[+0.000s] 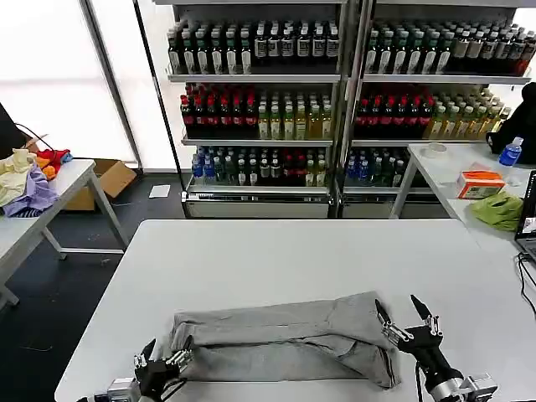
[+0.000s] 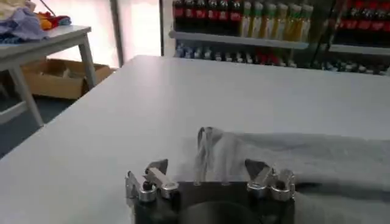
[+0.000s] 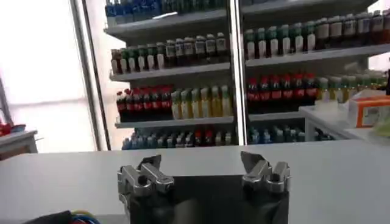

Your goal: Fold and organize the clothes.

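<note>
One of the clothes, a light grey shirt point(image 1: 285, 339), lies folded into a long band across the near part of the white table point(image 1: 301, 251). My left gripper point(image 1: 167, 352) is open at the band's left end, whose raised edge point(image 2: 210, 149) stands just ahead of the gap between its fingers point(image 2: 157, 169). At the band's right end my right gripper point(image 1: 400, 311) hovers open, just off the cloth. From its wrist, the right gripper point(image 3: 200, 161) holds nothing and faces bare tabletop.
Shelves of bottles point(image 1: 268, 100) stand behind the table. A side table point(image 1: 50, 193) at the left carries a heap of coloured cloth. A cardboard box point(image 1: 105, 180) sits on the floor. On the right table point(image 1: 435, 167) are an orange box point(image 1: 480, 184) and a green cloth point(image 1: 498, 209).
</note>
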Controlling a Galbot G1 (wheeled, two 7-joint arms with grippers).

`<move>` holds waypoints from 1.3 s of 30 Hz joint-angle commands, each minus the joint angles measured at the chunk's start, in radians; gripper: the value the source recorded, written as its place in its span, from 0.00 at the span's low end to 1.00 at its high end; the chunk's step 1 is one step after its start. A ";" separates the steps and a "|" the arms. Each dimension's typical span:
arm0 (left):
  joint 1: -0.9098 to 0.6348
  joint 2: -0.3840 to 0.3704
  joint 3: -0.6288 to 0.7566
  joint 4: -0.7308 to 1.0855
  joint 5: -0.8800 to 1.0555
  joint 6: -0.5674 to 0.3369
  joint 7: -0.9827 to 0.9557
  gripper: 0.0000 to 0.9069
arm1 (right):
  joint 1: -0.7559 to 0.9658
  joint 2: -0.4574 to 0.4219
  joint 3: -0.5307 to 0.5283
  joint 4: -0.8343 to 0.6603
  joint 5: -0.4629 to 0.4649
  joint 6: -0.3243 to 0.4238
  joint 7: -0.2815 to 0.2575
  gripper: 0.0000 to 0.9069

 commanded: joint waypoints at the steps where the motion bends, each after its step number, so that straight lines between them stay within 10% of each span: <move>1: 0.009 -0.074 0.050 0.053 0.070 -0.035 -0.014 0.02 | -0.007 0.013 -0.014 0.000 -0.010 0.031 0.000 1.00; 22: 0.007 -0.077 -0.050 0.012 0.087 -0.228 -0.014 0.02 | -0.035 0.015 -0.013 0.029 0.014 0.014 0.008 1.00; 39: -0.064 0.328 -0.593 0.198 -0.180 -0.151 0.197 0.01 | -0.024 -0.019 -0.009 0.029 0.040 0.014 0.012 1.00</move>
